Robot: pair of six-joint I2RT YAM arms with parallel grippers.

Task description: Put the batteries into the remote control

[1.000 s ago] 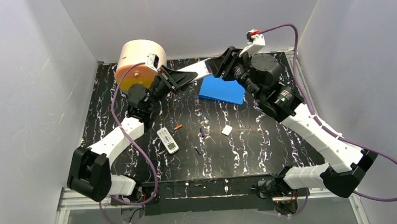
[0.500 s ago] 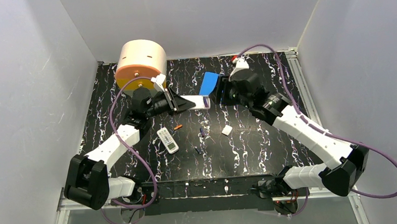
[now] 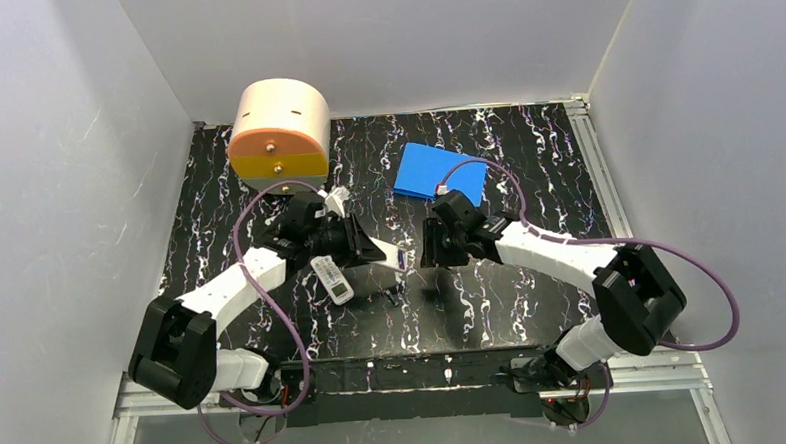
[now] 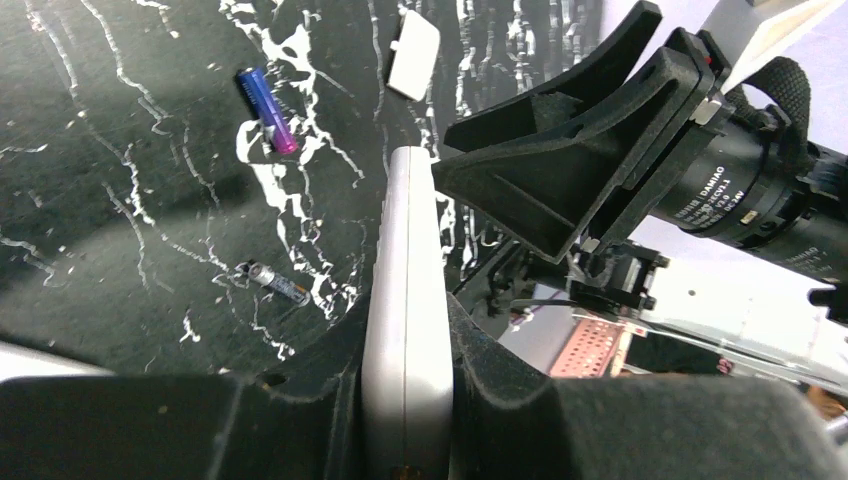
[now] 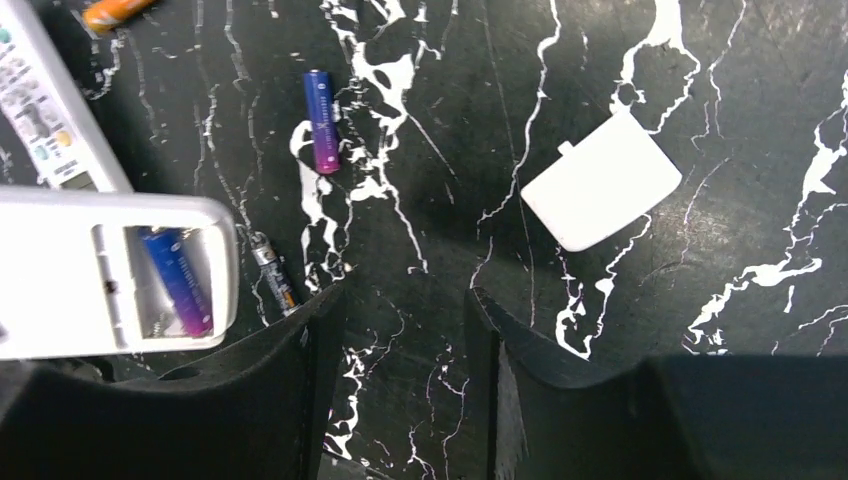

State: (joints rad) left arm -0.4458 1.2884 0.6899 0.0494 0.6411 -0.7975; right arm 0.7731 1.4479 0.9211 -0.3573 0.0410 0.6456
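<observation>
My left gripper [image 3: 367,251] [image 4: 405,335] is shut on a white remote control [image 4: 405,270], held edge-on above the table's middle. In the right wrist view its open battery compartment [image 5: 165,280] faces up with one purple battery [image 5: 178,282] in it. My right gripper [image 3: 428,248] [image 5: 400,335] is open and empty, just right of the remote's end. Loose on the table lie a purple battery [image 5: 321,120] [image 4: 265,123], a dark battery [image 5: 272,275] [image 4: 272,282] and an orange battery [image 5: 115,10]. The white battery cover [image 5: 600,195] [image 4: 413,53] lies to the right.
A second white remote [image 3: 331,278] [image 5: 40,110] lies button-side up under the left arm. A blue flat pad [image 3: 440,172] lies at the back. A cream and orange cylinder [image 3: 278,127] stands at the back left. Grey walls enclose the black marbled table [image 3: 533,306].
Both arms came down from the back of the table to its middle. The left gripper carried the white remote with it. The right gripper dropped low beside the remote's end.
</observation>
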